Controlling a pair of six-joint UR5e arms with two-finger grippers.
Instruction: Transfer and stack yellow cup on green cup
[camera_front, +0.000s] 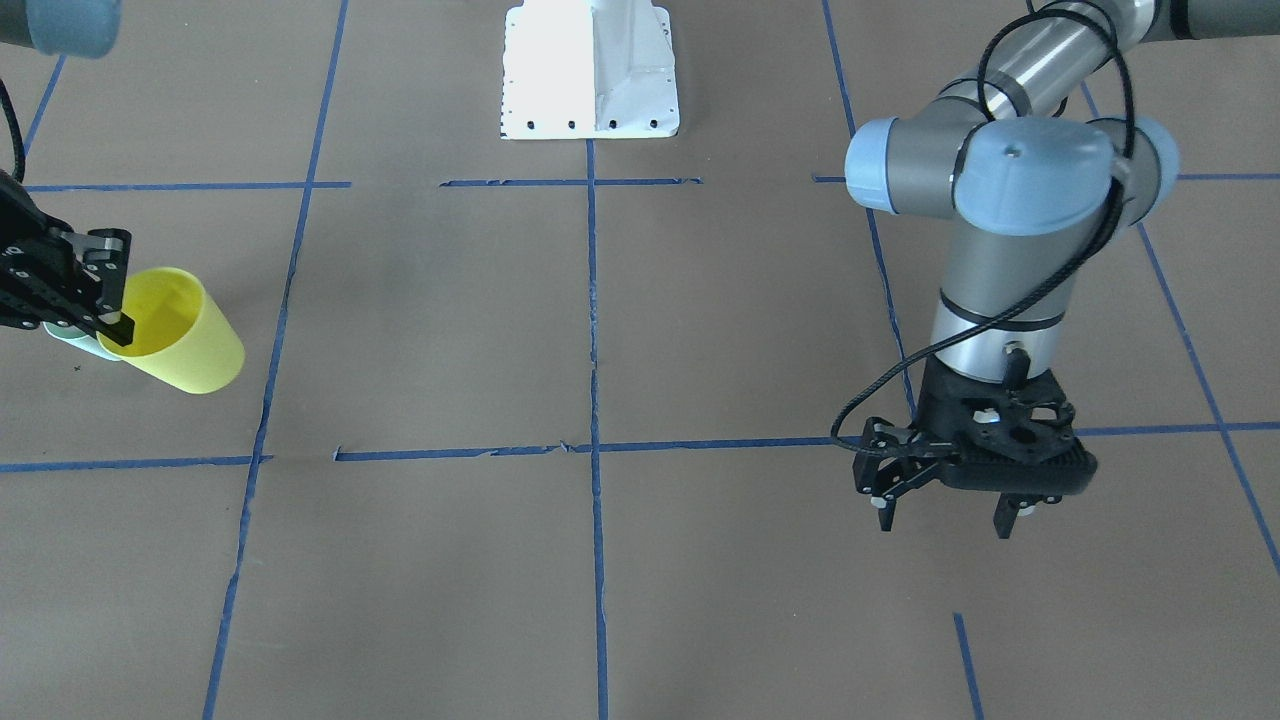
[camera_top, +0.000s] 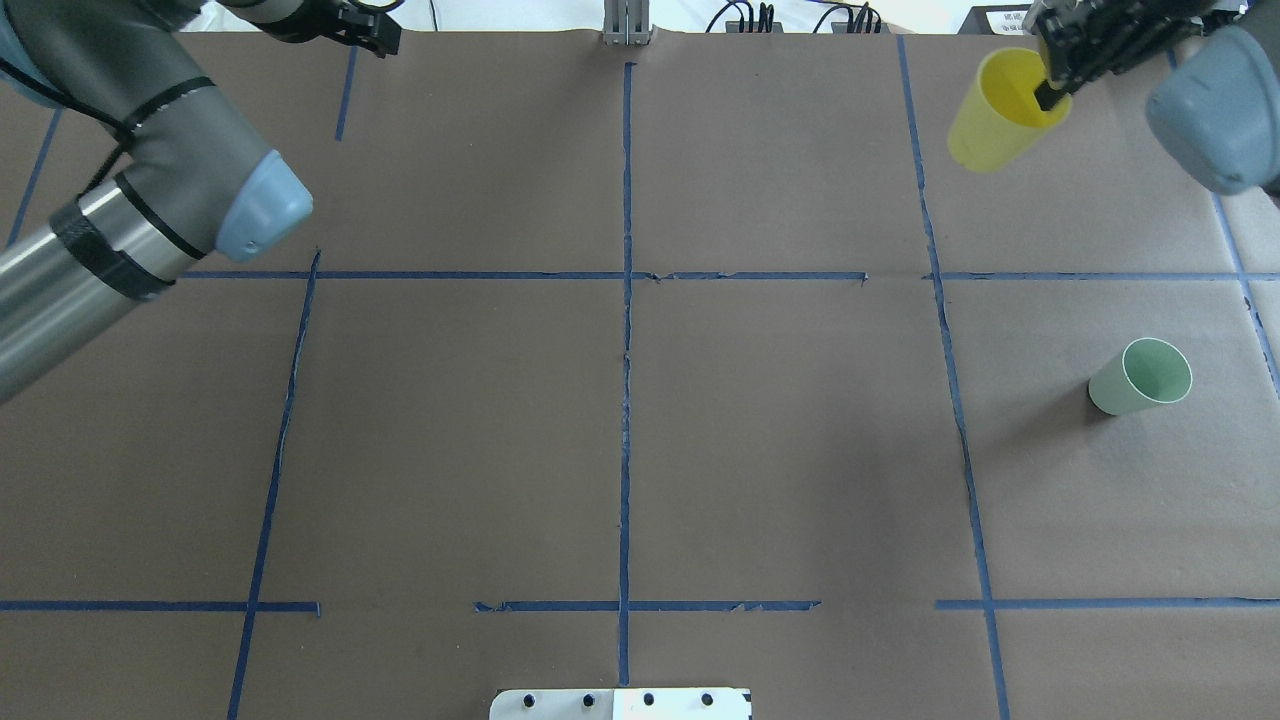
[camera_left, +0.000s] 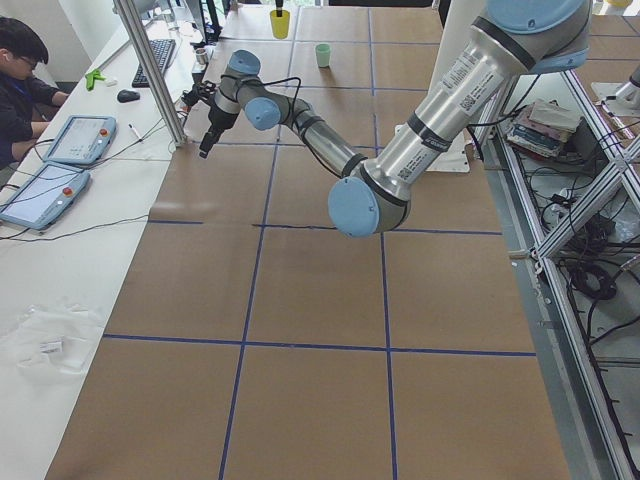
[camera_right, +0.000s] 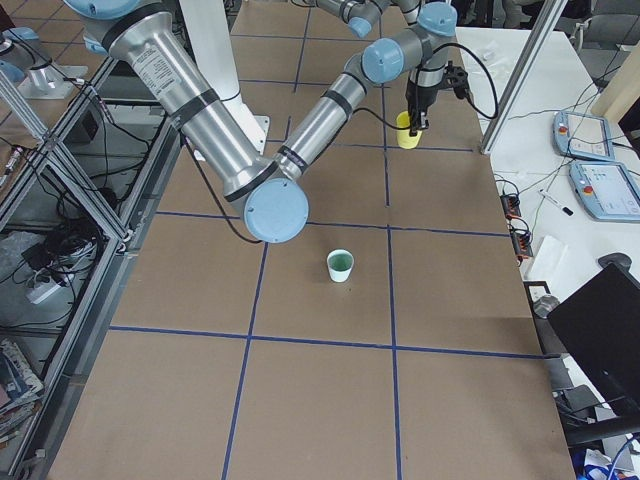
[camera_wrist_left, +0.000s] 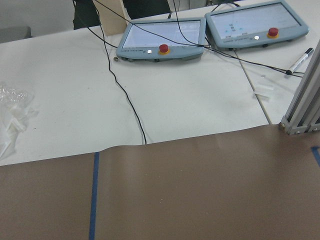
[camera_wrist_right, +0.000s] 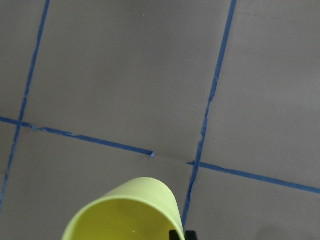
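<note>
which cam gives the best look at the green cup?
Overhead exterior: the green cup stands upright, unobstructed, interior visible. Exterior right shows it clear but smaller; exterior left, tiny, far; front-facing, a sliver behind the yellow cup. Wrist views miss it.

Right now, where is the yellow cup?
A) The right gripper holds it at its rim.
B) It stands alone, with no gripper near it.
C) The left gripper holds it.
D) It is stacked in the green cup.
A: the right gripper pinches the rim of the yellow cup, with one finger inside it. The green cup stands apart and empty, and the left gripper is open and holds nothing.
</note>
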